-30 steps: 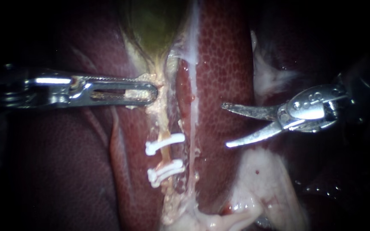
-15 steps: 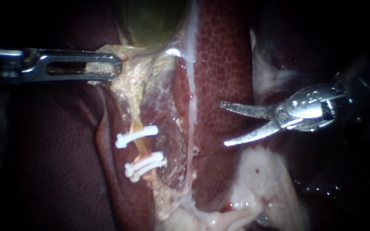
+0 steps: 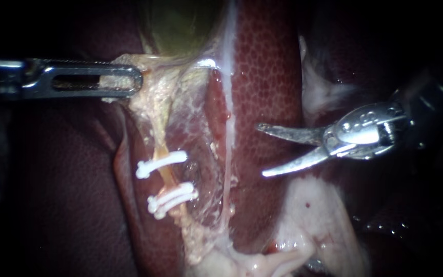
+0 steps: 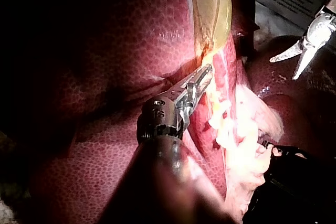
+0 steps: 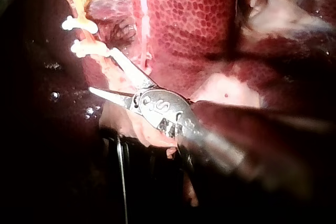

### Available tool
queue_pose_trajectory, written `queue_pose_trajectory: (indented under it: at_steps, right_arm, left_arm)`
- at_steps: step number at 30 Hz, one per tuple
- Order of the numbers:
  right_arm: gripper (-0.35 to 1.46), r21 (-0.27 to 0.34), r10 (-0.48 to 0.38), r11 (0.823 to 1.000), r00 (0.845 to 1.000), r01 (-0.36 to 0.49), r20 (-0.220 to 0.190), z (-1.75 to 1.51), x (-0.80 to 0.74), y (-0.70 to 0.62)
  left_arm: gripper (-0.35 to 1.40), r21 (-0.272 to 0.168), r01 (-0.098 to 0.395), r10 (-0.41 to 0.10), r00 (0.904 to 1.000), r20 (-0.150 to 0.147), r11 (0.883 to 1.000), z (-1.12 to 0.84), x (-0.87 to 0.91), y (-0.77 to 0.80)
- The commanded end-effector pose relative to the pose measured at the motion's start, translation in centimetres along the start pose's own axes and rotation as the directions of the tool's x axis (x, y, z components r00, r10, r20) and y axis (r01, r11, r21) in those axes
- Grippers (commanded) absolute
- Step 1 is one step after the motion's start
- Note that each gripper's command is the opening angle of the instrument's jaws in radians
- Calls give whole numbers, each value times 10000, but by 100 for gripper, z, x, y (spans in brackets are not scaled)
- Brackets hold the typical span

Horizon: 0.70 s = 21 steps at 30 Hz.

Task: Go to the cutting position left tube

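left instrument [image 3: 132, 80] jaws clamp tissue [image 3: 156, 100]; right instrument [image 3: 261, 150] jaws apart.

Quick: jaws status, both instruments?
Left instrument: shut on pale tissue by the gallbladder.
Right instrument: blades open, holding nothing.

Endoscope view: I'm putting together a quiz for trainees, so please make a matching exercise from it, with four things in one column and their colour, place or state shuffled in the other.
Things
1. left instrument
2. right instrument
3. clips
4. gallbladder

Descriptions
A. white, set across the tube
B. greenish, at the view's top
C. jaws open over the liver, holding nothing
D. jaws shut on pale tissue below the gallbladder

Pairs: 1-D, 2-C, 3-A, 4-B
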Motion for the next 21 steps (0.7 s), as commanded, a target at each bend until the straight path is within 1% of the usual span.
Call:
queue_pose_trajectory:
  at_steps: [1, 3, 4, 6, 12, 15, 18, 21]
  right_arm:
    - [143, 121, 43, 9999, 10000, -44, 51, 7, -5, 0]
    - [143, 248, 145, 9996, 9998, -149, 164, 23, -19, 1]
    - [143, 262, 183, 9995, 9997, -188, 189, 28, -22, 1]
    - [143, 438, 319, 9985, 9989, -333, 330, 48, -40, 1]
    - [143, 813, 670, 9941, 9961, -716, 582, 94, -80, 2]
    - [143, 953, 817, 9915, 9942, -882, 701, 116, -94, 1]
    - [143, 1144, 922, 9884, 9932, -998, 706, 134, -105, 1]
    - [143, 1291, 1016, 9855, 9922, -1102, 716, 147, -110, 0]
  left_arm:
    - [-35, -3, -3, 3, 10000, 1, 10000, 1, 1, 0]
    - [-35, -7, -3, 3, 10000, 3, 10000, 1, 1, 0]
    - [-35, -7, -3, 3, 10000, 3, 10000, 1, 1, 0]
    - [-35, -7, -3, 3, 10000, 3, 10000, 1, 1, 0]
    - [-35, -11, -6, 6, 10000, 6, 10000, 1, 1, 0]
    - [-35, -19, -10, 10, 10000, 10, 10000, 2, 2, 0]
    - [-35, -30, -14, 14, 10000, 18, 10000, 3, 3, -1]
    - [-35, -43, -14, 14, 10000, 24, 10000, 4, 4, -2]
